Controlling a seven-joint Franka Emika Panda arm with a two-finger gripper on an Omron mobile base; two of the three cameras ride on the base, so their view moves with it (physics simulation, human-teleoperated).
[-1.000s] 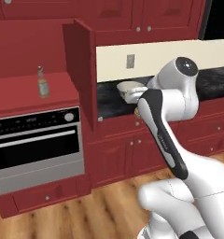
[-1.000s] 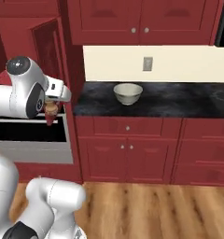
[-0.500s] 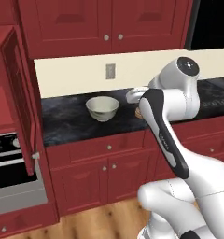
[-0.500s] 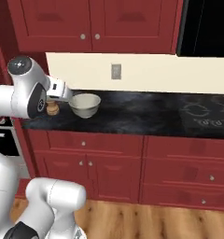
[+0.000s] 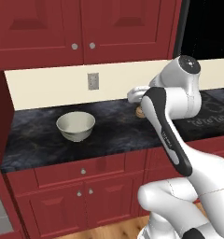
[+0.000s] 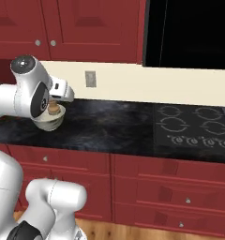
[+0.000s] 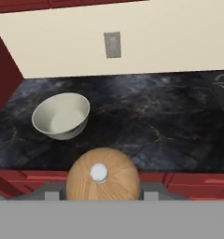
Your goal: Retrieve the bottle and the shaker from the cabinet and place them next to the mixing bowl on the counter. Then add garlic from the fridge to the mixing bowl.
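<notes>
Sideways the base has driven; gripper [image 7: 103, 198] jaws clasp the rigid, light tan wooden shaker [image 7: 103, 179] by its body, cream smooth-sided mixing bowl [image 7: 61, 115] at ten o'clock.

— Where's the arm?

— Folded high, elbow joint topmost, forearm angled down in front of it. The end effector [image 5: 140, 103] hangs at the wrist, in front of the bench [image 5: 114, 128].

— And its jaws?

— Closed on the shaker [image 7: 103, 181], whose rounded wooden top with a pale knob sits straight ahead of the hand. From the right base camera the end effector [image 6: 55, 106] shows just beside the upper arm, the shaker under it.
</notes>
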